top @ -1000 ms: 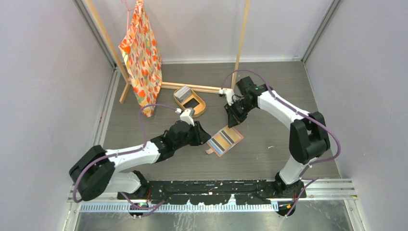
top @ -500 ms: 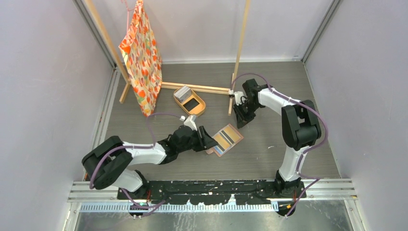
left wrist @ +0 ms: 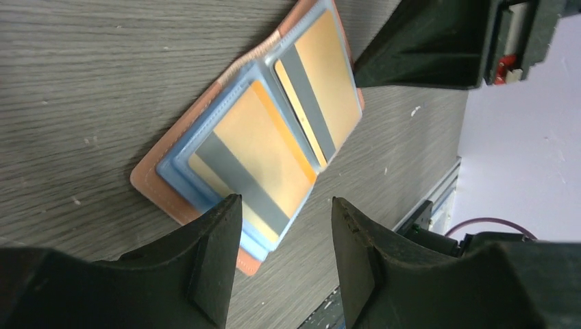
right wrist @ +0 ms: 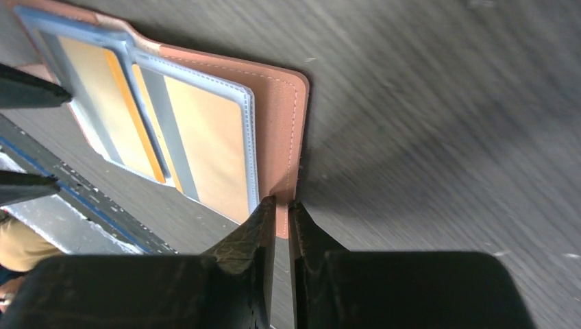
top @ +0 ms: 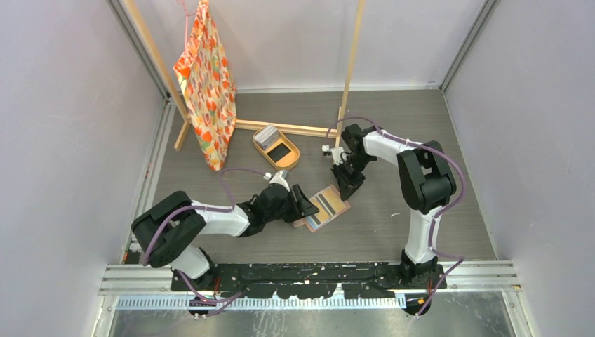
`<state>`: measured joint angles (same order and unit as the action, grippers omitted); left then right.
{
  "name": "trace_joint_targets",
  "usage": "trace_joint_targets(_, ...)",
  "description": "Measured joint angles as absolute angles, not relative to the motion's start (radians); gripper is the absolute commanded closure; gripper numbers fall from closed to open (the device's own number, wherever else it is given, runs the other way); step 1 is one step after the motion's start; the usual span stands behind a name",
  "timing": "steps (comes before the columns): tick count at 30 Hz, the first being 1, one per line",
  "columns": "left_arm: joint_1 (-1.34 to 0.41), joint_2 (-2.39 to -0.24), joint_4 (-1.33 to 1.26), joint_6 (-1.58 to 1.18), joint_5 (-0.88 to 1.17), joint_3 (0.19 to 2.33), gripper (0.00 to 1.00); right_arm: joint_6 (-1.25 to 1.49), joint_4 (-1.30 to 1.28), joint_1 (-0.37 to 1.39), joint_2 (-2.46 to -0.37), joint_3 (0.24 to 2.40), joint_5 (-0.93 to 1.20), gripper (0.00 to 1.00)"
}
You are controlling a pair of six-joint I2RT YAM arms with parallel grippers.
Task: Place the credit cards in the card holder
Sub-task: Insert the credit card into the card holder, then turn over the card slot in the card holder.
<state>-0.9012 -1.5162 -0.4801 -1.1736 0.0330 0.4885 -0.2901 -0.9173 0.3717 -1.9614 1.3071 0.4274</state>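
Working the slotting step w/ card holder (top: 322,207) lying open, pockets up, around mid-surface, a bit closer to the near edge than the far one. Showing two credit cards (left wrist: 255,147) already seated, one per glossy pocket, tan w/ grey stripe. Leaving loose cards (top: 266,133) stacked in the oval tray (top: 291,161) toward the far edge, left of centre, well apart from the holder.

Hovering left end effector (left wrist: 284,226) roughly half open over the holder's near-left edge, gripping nothing, w/o clear contact. Squeezing right end effector (right wrist: 281,205) down to a sliver on the holder's far-right leather edge, apparently pinching it to stop the flap shifting.

Judging approx. mid-task, w/ more cards waiting in the tray. Calling next for swinging the free left end effector over to the tray, nipping one card by a short edge, then lining it up flat w/ an unfilled pocket mouth while keeping the leather pinned. Risking a jam if entering at an angle.
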Motion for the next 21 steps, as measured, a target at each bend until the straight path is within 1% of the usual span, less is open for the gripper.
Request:
trace_joint_targets(8, -0.901, -1.485, -0.404, -1.156, -0.01, 0.495, 0.48, -0.315, -0.953, 0.397, -1.961, 1.307, 0.491, 0.83)
trace_joint_targets(11, -0.901, -1.413, -0.314, -1.114, -0.031, 0.5, 0.47, -0.318, -0.961, 0.397, -1.961, 1.307, 0.514, 0.83)
trace_joint_targets(15, -0.901, -1.251, -0.202, -1.049, -0.062, 0.513, 0.46, -0.331, -0.972, 0.402, -1.957, 1.307, 0.549, 0.83)
trace_joint_targets(18, -0.901, -1.16, -0.176, -1.033, -0.074, 0.512, 0.45, -0.342, -0.986, 0.416, -1.957, 1.307, 0.564, 0.82)
trace_joint_targets(21, -0.901, -1.12, -0.191, -1.041, -0.075, 0.484, 0.45, -0.341, -0.978, 0.433, -1.942, 1.304, 0.559, 0.81)
